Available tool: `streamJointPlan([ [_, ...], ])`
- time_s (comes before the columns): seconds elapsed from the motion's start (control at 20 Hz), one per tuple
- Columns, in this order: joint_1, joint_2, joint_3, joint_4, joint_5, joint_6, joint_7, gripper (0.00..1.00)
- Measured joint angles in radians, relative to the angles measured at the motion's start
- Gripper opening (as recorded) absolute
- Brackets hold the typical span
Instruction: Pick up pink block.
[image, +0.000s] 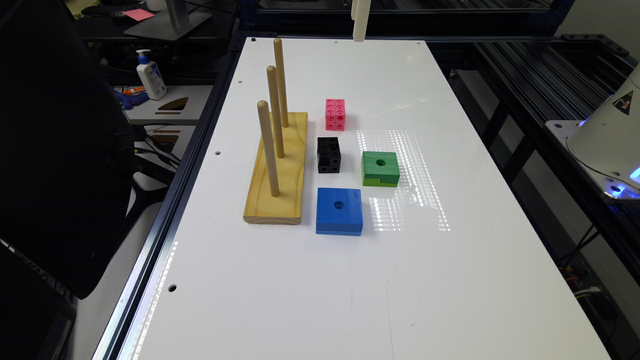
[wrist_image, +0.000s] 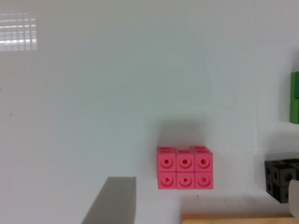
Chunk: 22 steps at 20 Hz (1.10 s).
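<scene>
- Warning sign (image: 623, 102): yellow triangle with a black symbol, on the white robot base (image: 607, 140); symbol possibly a hazard mark, not legible.
- Pump bottle (image: 150, 76): blue label, text unreadable.

The pink block (image: 335, 114) (wrist_image: 185, 168) — linked little cubes with round holes — sits flat on the table.
</scene>
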Motion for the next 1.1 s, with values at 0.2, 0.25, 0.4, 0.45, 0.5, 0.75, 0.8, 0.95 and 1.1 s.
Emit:
streamJointPlan([
  [0.2,-0.003,0.015,0.001,0.000,0.0000,0.004,-0.003,1.00],
  [0.25,-0.003,0.029,0.001,0.000,0.0000,0.016,-0.003,1.00],
  [0.4,-0.003,0.083,0.001,0.000,-0.0009,0.064,-0.003,1.00],
  [0.45,-0.003,0.101,0.001,0.000,-0.0017,0.081,-0.003,1.00],
  [0.5,-0.003,0.118,0.001,0.000,-0.0027,0.097,-0.003,1.00],
  [0.75,-0.003,0.138,0.001,0.000,-0.0047,0.115,-0.003,1.00],
  [0.8,-0.003,0.142,0.001,0.000,-0.0051,0.116,-0.003,1.00],
  [0.95,-0.003,0.193,0.001,-0.001,-0.0089,0.159,-0.003,1.00],
  [1.1,-0.003,0.235,0.001,0.001,-0.0119,0.203,-0.003,1.00],
])
